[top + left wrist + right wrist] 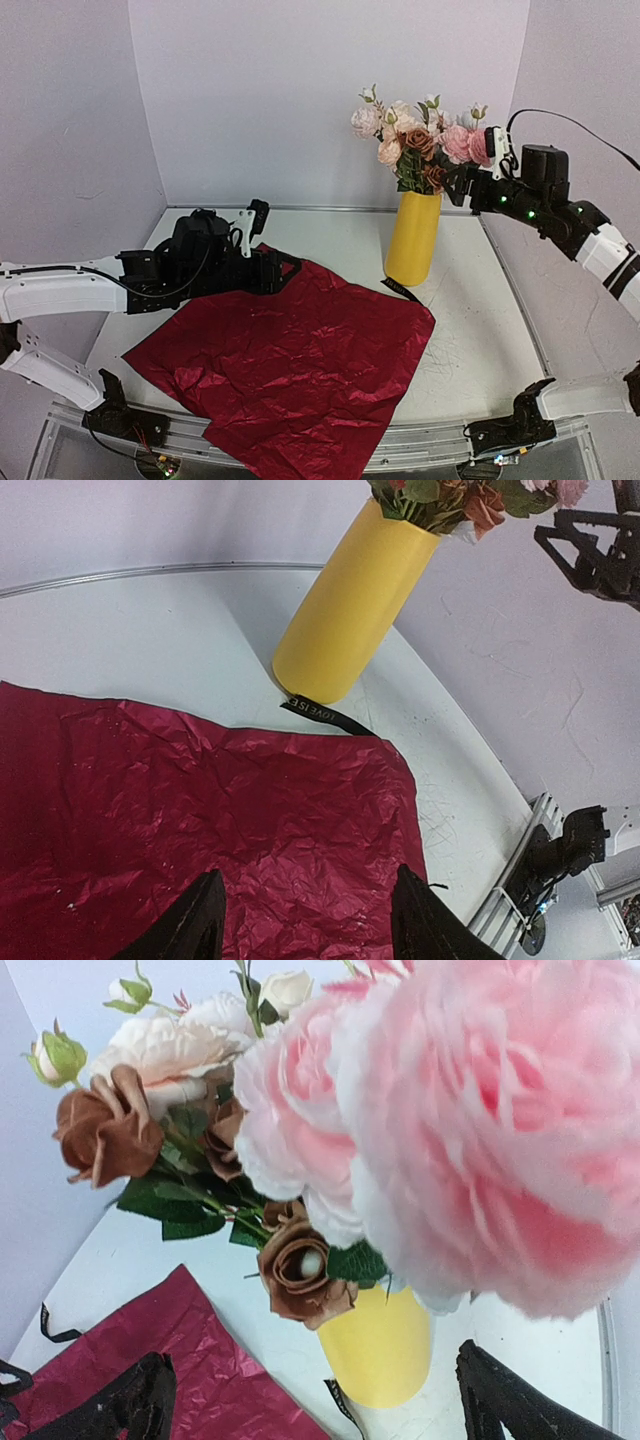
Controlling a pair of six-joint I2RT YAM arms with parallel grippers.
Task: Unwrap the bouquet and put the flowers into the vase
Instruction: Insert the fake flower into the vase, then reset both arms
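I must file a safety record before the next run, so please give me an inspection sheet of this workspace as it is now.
Surface: white table, faint scuff marks.
Job's things: flowers standing in the upright yellow vase.
Clutter: red wrapping paper spread flat; black ribbon lying at the vase's foot.
Grippers: left tool open, empty, over the paper; right tool open, empty, beside the blooms.
Cables: black cable looping above the right arm.
Surroundings: plain pale walls on three sides.
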